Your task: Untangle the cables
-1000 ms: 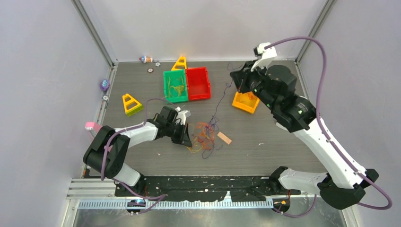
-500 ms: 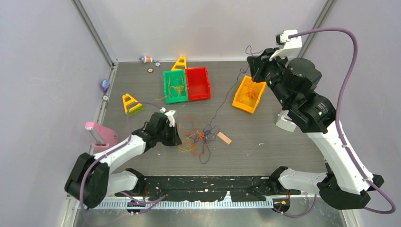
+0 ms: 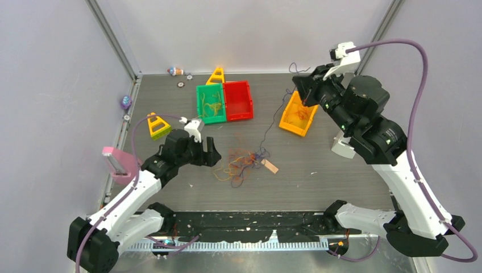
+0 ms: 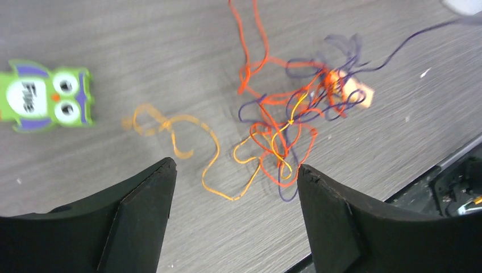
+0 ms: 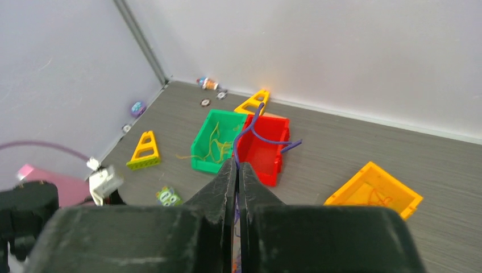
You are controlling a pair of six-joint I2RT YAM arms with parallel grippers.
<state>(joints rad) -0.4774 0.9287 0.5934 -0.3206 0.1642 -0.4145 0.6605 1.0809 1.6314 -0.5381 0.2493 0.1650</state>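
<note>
Many cables on grey table, pale walls.

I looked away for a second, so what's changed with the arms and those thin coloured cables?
The right gripper, still shut on a thin purple cable, swung toward the back right, drawing that strand out of the tangle of orange, red and purple cables. The left gripper, open, backed off leftward from the tangle. The green plastic bin and red plastic bin stayed put.
</note>
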